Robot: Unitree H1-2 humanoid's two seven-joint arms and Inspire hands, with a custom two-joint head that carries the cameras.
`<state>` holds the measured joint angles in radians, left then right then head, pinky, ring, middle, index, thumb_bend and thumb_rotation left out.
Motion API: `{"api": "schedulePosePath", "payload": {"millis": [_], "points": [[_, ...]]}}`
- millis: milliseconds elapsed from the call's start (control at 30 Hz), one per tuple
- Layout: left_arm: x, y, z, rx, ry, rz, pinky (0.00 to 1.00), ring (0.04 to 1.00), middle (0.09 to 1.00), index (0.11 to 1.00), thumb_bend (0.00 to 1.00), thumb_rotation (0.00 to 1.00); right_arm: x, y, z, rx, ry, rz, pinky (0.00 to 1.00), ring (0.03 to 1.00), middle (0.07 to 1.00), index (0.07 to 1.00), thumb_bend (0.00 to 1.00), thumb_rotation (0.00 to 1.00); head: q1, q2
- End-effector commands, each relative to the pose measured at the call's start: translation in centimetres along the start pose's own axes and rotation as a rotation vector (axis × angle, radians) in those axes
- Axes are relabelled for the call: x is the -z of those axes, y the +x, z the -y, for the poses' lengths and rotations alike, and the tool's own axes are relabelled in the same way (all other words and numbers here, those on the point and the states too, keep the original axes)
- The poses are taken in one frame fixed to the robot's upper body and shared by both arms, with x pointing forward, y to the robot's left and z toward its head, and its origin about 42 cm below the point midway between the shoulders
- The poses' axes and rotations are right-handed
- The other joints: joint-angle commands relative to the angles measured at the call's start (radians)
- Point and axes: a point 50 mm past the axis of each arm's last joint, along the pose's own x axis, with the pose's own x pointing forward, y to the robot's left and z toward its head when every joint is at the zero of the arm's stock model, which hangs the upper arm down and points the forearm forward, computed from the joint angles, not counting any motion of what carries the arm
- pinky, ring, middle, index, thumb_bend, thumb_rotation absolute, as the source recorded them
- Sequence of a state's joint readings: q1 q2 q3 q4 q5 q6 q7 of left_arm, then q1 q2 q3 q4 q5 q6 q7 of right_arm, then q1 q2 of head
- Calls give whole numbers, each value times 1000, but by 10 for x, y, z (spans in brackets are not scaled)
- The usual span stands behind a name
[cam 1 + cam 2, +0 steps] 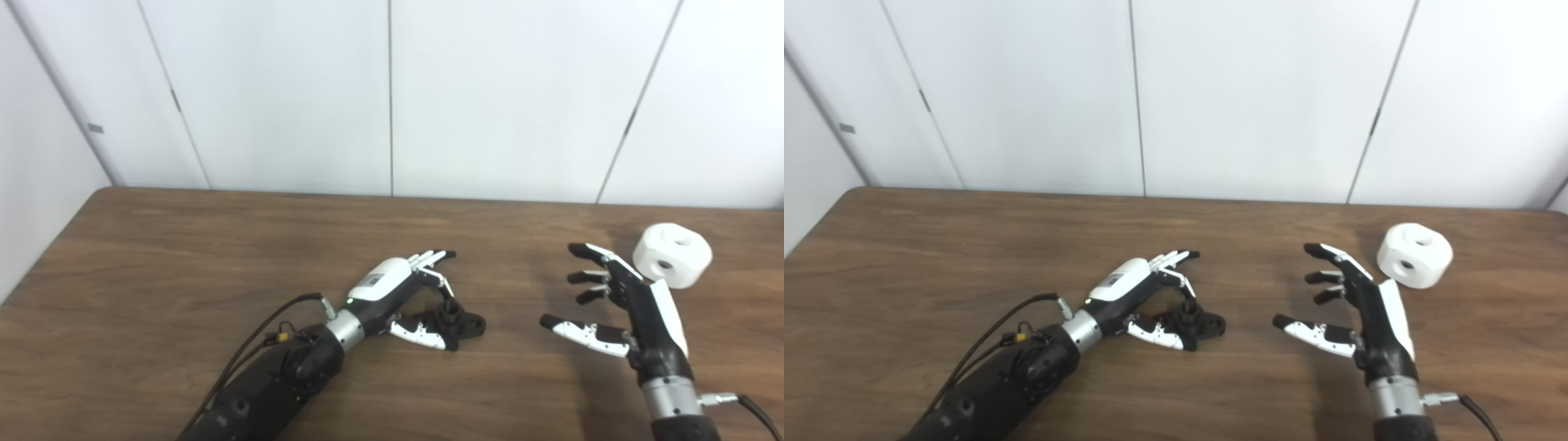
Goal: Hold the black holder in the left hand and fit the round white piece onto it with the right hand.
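Left hand (398, 294) lies low over the brown wood-grain table (184, 269), palm turned toward centre, most fingers (432, 260) stretched out & spread above the small black plastic holder w/ a short round post on top (456, 321), thumb (419, 334) reaching along the table on the near side of it. Thumb tip looks to be touching the holder's near edge; fingers arch over it w/o closing, so the hand is not clenched but holds the part between the bent index finger and the thumb. Holder sits flat on the table, post pointing up, roughly mid-table. A black cable (257, 337) loops off the left forearm near the wrist. Right hand (1360, 306) is well apart to the right, held upright w/ palm facing left, fingers splayed, thumb (1311, 334) sticking out toward centre: released, holding nothing. Beyond it & to its right, near the far right of the table, rests the round white plastic piece w/ a hole in its top face & another in its side (1415, 254); in both eye views it and the hand overlap or touch. Behind the table edge, plain white wall panels (1243, 92) w/ thin vertical seams.
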<state>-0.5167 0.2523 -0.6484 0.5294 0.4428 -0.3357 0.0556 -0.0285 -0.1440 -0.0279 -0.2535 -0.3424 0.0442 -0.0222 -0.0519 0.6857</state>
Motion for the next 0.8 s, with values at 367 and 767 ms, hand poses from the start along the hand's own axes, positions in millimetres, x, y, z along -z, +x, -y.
{"api": "schedulePosePath", "payload": {"millis": [367,767], "points": [[27,-39,61,281,44,-101,1000,1000,976,482,524,58,-80,58,42,-145,-518,53,556,743,847,814,748,231,-375,-65],[58,-65,50,269,23,-119,1000,1000,965,482,524,56,-121,135,56,-174,-1050,-106,649,859,936,813,886,242,-630,-190]]}}
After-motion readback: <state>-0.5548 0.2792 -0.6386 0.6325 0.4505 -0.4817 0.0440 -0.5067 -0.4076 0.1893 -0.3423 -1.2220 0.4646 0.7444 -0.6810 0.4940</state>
